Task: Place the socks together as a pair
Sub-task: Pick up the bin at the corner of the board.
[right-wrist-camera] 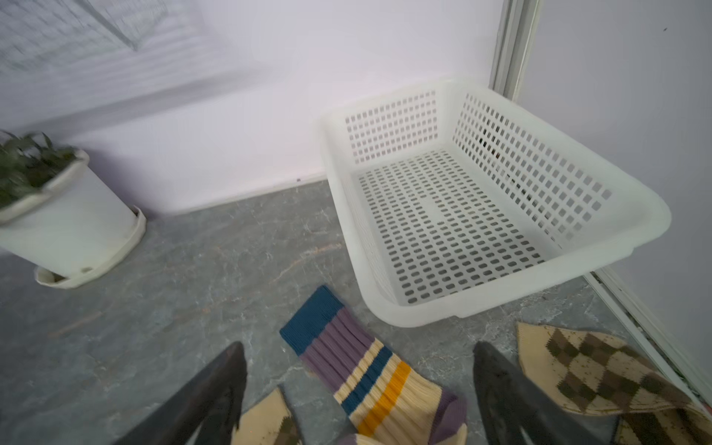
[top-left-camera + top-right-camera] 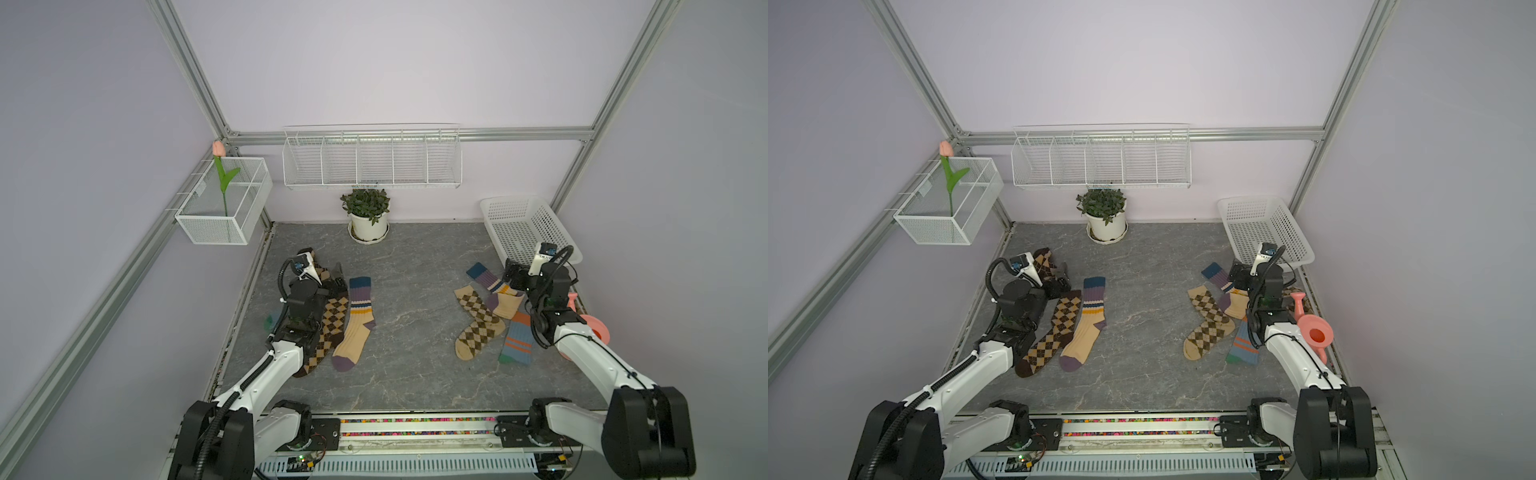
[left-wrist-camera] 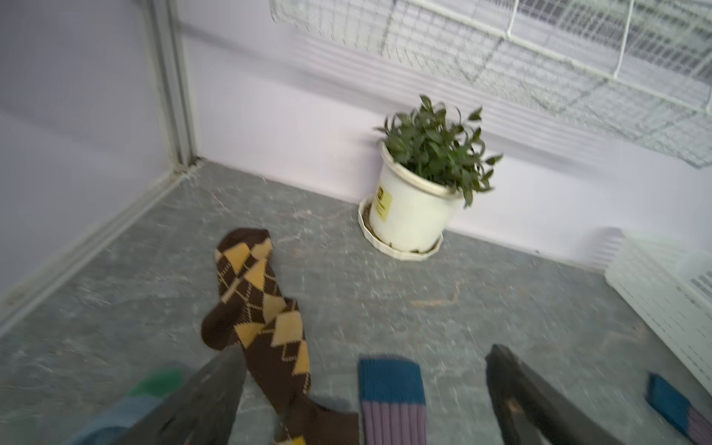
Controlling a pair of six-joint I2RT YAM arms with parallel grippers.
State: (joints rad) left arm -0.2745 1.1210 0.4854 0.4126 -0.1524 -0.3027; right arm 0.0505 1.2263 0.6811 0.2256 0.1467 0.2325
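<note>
Noted wide and empty: left gripper [image 3: 364, 352], right gripper [image 1: 358, 346]. Near right edge of bench [image 2: 415, 374], cream striped sock [image 1: 370, 389] was judged best pinched at cuff, then lifted clear.

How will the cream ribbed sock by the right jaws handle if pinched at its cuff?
Probably floppy: the cream ribbed sock lies bent on itself, so it should dangle. Ribbed knit should grip, not slip. It may drag the tan argyle sock beside it.
</note>
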